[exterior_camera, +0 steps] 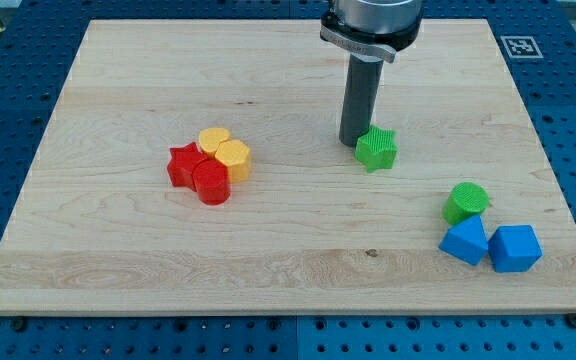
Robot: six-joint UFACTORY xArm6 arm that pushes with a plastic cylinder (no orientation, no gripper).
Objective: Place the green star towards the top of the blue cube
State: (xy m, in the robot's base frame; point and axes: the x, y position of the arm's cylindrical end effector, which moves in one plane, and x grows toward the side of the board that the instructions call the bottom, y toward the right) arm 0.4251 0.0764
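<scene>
The green star [377, 148] lies right of the board's centre. My tip [353, 141] stands just to the star's left and slightly above it in the view, touching or nearly touching it. The blue cube [515, 248] sits near the board's lower right corner, well below and to the right of the star. A blue pyramid-like block [465, 241] is against the cube's left side. A green cylinder [465, 202] stands just above the blue pyramid-like block.
A cluster at the view's left holds a red star [182, 165], a red cylinder [211, 183], a yellow flower-like block [214, 140] and a yellow hexagon-like block [234, 158]. The wooden board [288, 270] lies on a blue perforated table.
</scene>
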